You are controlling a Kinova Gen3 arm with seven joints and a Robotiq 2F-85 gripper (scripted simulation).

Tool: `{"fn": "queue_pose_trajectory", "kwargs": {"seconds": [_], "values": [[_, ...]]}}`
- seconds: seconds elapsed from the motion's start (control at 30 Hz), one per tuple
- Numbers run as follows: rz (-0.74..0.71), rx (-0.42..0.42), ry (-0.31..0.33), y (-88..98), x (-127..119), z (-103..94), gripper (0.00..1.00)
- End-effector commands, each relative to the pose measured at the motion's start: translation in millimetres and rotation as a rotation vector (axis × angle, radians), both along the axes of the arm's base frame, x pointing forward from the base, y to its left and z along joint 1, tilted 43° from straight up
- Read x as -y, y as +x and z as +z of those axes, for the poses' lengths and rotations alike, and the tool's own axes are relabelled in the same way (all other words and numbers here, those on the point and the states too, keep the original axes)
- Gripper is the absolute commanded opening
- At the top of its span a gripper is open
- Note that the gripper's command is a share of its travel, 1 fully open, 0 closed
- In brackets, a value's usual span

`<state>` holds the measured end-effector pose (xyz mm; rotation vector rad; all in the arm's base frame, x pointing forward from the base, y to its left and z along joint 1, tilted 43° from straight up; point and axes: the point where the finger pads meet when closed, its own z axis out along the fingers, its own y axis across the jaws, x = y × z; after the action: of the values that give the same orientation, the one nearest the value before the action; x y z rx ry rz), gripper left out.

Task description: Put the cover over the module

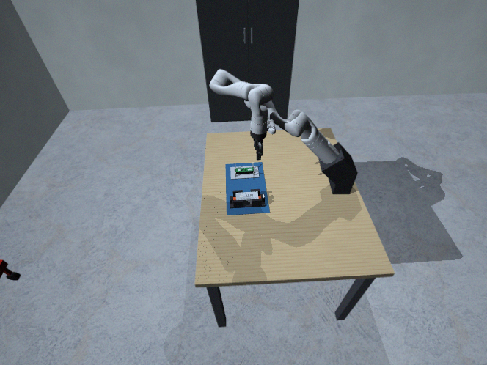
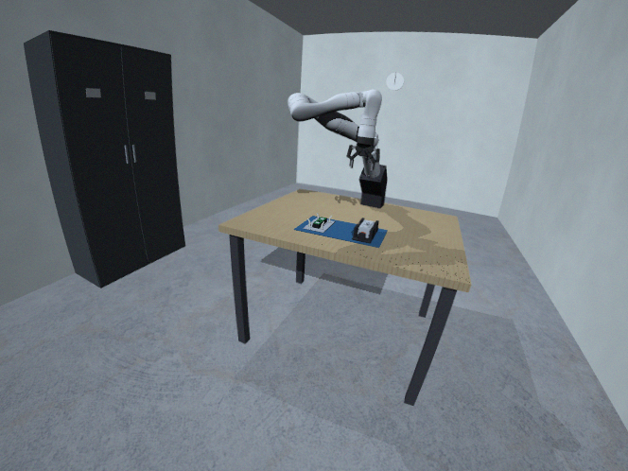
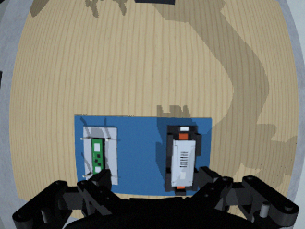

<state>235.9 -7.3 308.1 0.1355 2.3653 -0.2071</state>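
Observation:
The pale grey cover sits in its black holder, with orange parts at both ends. The green module is on the light grey base plate, between several thin upright posts. My gripper is open and empty, pointing down high above the table. In the wrist view, one fingertip overlaps the base plate's near end and the other shows beside the holder's near end.
Base plate and holder stand apart on a blue mat. The mat lies on a wooden table. The arm's black pedestal stands at the table's far side from the mat. Arm shadows cross the table.

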Motion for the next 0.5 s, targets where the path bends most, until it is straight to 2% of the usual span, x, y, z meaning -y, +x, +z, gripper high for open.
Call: {"fn": "queue_pose_trajectory", "kwargs": {"seconds": [0.0,0.27,0.3,0.47], "values": [[-0.008,-0.02,0.054,-5.7,44.5,30.0,1.0],[-0.009,-0.022,0.06,-6.3,49.5,33.3,1.0],[-0.001,-0.002,0.006,-0.7,4.8,3.5,1.0],[-0.006,-0.013,0.036,-3.8,29.6,20.1,1.0]]}}
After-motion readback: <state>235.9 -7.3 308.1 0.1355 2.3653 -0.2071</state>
